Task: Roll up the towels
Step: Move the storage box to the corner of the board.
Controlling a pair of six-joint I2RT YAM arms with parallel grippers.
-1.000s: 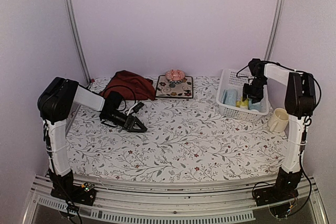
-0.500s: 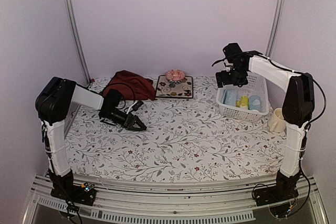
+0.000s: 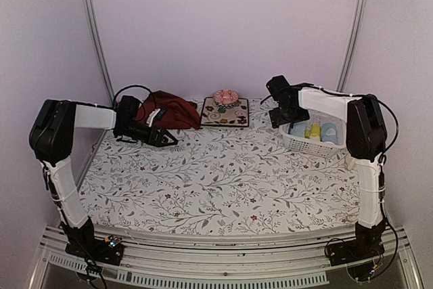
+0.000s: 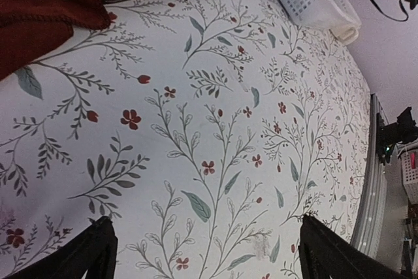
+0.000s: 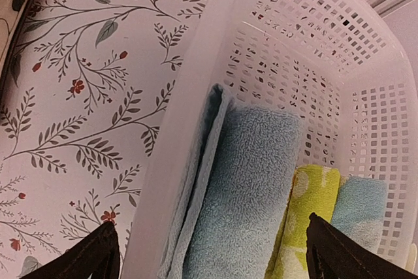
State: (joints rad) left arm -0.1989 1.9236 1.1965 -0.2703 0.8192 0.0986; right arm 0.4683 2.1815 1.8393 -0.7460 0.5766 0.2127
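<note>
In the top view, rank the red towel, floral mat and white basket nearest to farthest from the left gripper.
1. Red towel, just behind the left gripper, back left.
2. Floral mat, back centre.
3. White basket, right side.

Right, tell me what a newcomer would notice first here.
The crumpled dark red towel at back left stands out first, with the open left gripper close beside it. Next is the white basket at back right, holding a pale blue towel and a yellow towel. The open right gripper is over its rim.

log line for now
left gripper open by dark red towel | right gripper open over white basket | blue towel, yellow towel inside
</note>
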